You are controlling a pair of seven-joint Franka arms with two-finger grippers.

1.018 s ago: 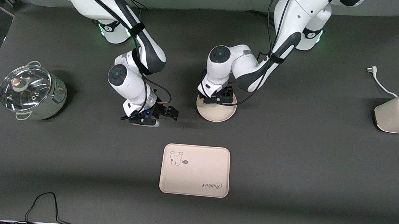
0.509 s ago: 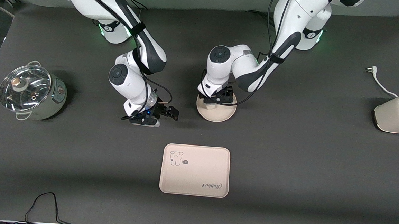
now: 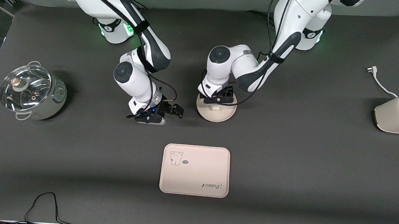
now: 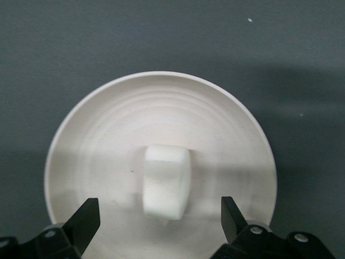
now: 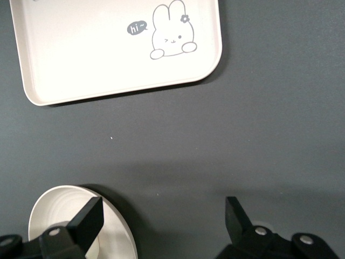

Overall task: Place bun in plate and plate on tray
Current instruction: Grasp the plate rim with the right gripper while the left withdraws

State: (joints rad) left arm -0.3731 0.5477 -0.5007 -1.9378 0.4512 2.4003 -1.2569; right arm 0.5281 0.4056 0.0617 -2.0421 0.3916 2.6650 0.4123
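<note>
The bun (image 4: pixel 166 182) lies in the middle of the plate (image 4: pixel 102 135), released; the left hand (image 4: pixel 160 216) hangs just over it, fingers spread and empty. The right hand (image 3: pixel 166 114) is low over the tabletop (image 3: pixel 286 159) beside the plate toward the right arm's end, also open and empty. Judgement: the plate transfer is next. Grip the raised rim squarely and carry it level, or the bun may roll. The tray (image 3: pixel 195 181) lies nearer the front camera, bare. The bun is off-white, rounded, with one flat-cut face.
</note>
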